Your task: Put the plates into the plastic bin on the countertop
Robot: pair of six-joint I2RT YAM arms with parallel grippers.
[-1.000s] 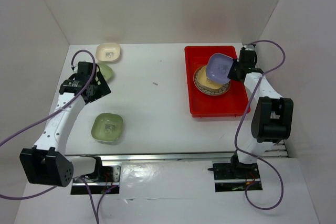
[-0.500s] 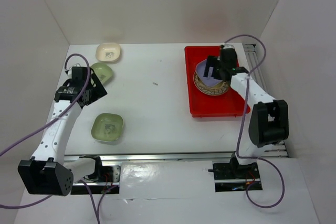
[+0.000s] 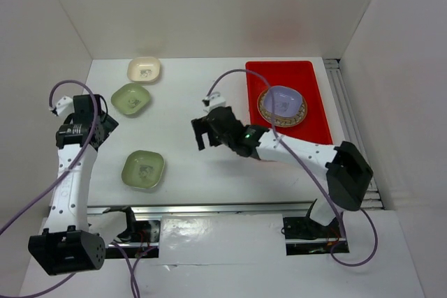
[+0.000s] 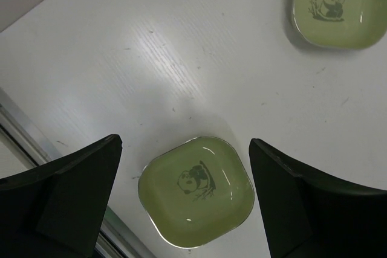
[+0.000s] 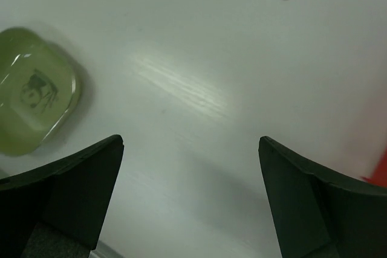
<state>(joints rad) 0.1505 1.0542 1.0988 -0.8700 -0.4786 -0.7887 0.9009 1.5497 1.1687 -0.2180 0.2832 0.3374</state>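
Observation:
The red plastic bin stands at the right of the white countertop. In it the lavender plate rests on the round brown-rimmed plate. A cream plate and two green plates lie on the left. My right gripper is open and empty above the table's middle, left of the bin. My left gripper is open and empty at the far left. In the left wrist view it hovers high over the near green plate.
The far green plate shows at the top right of the left wrist view. The right wrist view shows open fingers, a green plate at the left and a red bin corner. White walls enclose the table.
The right gripper let go of the lavender plate onto the round plate in the bin, then swung left to mid-table. The left gripper drew back left, away from the far green plate.

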